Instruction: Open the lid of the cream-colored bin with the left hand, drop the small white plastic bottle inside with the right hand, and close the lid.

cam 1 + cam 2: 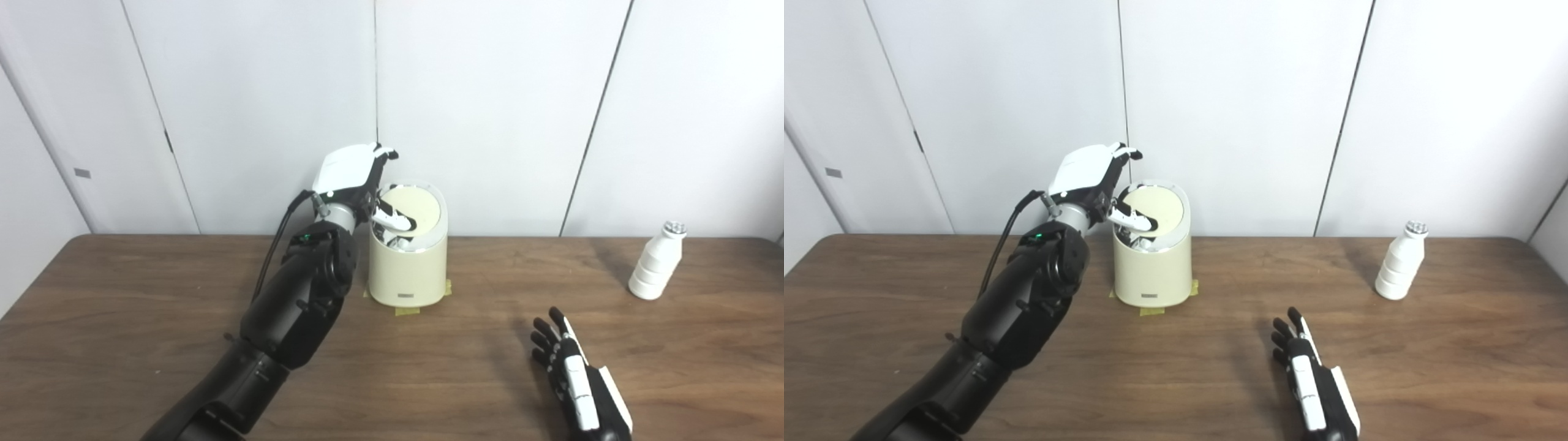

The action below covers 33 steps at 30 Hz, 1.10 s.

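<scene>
The cream-colored bin stands at the back middle of the table. Its round lid is shut, lying flush in the shiny rim. My left hand is at the bin's top left. Its thumb lies across the lid face and its fingers are raised above the bin, so it does not grip the lid. The small white plastic bottle stands upright at the far right, untouched. Near the front edge my right hand rests low over the table, open and holding nothing, well short of the bottle.
Yellow tape marks the bin's base on the brown wooden table. White wall panels rise directly behind the bin and the bottle. My left forearm crosses the table left of the bin.
</scene>
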Available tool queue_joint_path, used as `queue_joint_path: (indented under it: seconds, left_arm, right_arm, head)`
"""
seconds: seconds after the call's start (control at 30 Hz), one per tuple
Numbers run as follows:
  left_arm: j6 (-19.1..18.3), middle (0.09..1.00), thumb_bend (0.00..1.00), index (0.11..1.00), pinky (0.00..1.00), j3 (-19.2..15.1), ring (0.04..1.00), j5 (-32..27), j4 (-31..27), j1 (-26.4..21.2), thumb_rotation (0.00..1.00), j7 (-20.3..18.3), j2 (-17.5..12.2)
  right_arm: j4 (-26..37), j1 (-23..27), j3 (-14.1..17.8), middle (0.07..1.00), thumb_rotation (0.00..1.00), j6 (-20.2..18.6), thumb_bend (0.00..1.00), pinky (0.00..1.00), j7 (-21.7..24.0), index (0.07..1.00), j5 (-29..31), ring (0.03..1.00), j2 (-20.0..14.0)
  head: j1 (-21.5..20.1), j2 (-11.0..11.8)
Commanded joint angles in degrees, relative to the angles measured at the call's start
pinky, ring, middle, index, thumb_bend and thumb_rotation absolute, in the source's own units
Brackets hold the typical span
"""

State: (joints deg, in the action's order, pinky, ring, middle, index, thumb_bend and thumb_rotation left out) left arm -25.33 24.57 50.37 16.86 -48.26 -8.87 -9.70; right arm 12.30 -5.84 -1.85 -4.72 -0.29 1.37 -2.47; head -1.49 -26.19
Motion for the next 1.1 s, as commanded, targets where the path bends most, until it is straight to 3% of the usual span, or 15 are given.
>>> queue_joint_path:
  seconds: [0.0, 0.33, 0.57, 0.77, 0.93, 1.07]
  left_arm:
    - [0.80, 0.947, 0.92, 0.890, 0.85, 0.85, 0.906, 1.70, -1.04, -1.59, 0.00, -0.37, -1.53]
    - [0.68, 0.932, 0.95, 0.904, 0.86, 4.23, 0.905, 4.64, 0.33, -2.17, 0.00, -2.72, -3.84]
    - [0.48, 0.923, 0.95, 0.897, 0.84, 3.27, 0.895, 4.15, 0.12, -2.40, 0.01, -3.28, -3.71]
    - [0.16, 0.912, 0.86, 0.879, 0.82, -0.71, 0.882, 0.59, -3.09, -1.96, 0.11, -3.25, -3.07]
    - [-0.11, 0.878, 0.66, 0.840, 0.72, -5.81, 0.838, -2.76, -6.56, -0.57, 0.27, -0.39, -1.71]
    - [-1.54, 0.851, 0.59, 0.810, 0.67, -11.45, 0.805, -4.21, -10.08, 1.20, 0.24, -0.04, 0.68]
  right_arm:
    - [1.93, -0.57, -0.12, 0.944, 1.00, 1.02, 0.52, 0.92, 0.44, 1.000, 0.10, 0.936, 0.55]
    - [1.19, 0.07, 0.17, 0.941, 1.00, 1.10, 0.52, 0.92, 0.09, 1.000, 0.02, 0.934, 0.71]
    - [0.74, 0.40, 0.13, 0.939, 1.00, 1.46, 0.52, 0.92, 0.15, 0.999, -0.16, 0.931, 0.57]
    - [0.80, 0.64, 0.03, 0.935, 1.00, 1.04, 0.52, 0.91, 0.12, 0.990, -0.76, 0.925, 0.46]
    - [0.62, 0.70, 0.15, 0.940, 1.00, 1.17, 0.52, 0.92, 0.58, 0.997, -0.05, 0.934, 0.46]
    - [0.62, 0.81, 0.18, 0.934, 1.00, 1.08, 0.52, 0.91, 0.26, 0.993, -0.64, 0.925, 0.55]
  head:
    - [-0.29, 0.23]
    - [-0.28, 0.77]
    - [-0.29, 0.87]
    - [-0.27, 0.83]
    - [-0.36, 0.78]
    - [-0.34, 0.58]
